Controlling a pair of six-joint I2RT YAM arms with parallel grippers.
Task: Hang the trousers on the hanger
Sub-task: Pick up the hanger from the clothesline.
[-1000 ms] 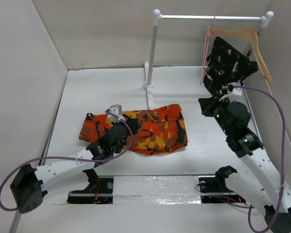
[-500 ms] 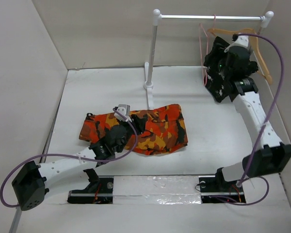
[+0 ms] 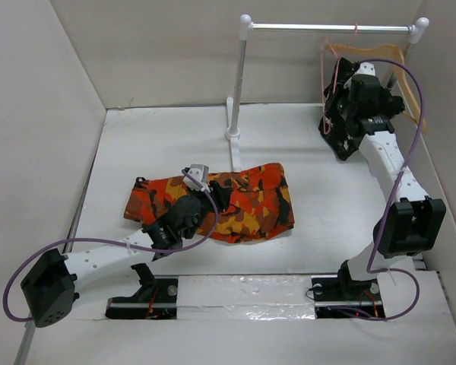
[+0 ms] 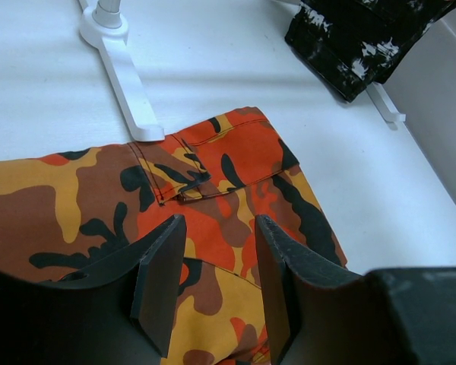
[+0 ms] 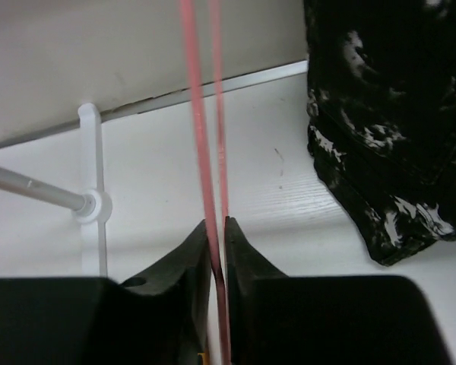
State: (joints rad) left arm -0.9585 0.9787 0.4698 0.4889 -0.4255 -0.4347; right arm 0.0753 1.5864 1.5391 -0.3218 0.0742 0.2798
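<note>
The camouflage trousers (image 3: 247, 201) lie folded flat on the white table, left of centre. My left gripper (image 3: 215, 195) hovers over their middle, open; in the left wrist view its gripper (image 4: 216, 228) has both fingers apart above the trousers (image 4: 213, 163), with nothing between them. The pink wire hanger (image 3: 327, 65) hangs from the rail at the back right. My right gripper (image 3: 334, 97) is raised to it and is shut on the hanger wire (image 5: 198, 114), which runs up from between the pressed fingers of the gripper (image 5: 218, 228).
A black speckled garment (image 3: 342, 141) hangs on a wooden hanger (image 3: 412, 85) just right of the pink one, close to my right arm. The white rack's rail (image 3: 304, 27) and post (image 3: 240, 84) stand behind the trousers. Walls close in on the left, back and right.
My right arm moved across at about the same height and closed on the pink hanger, whose hook slid right along the rail. My left gripper opened and edged right over the trousers.
</note>
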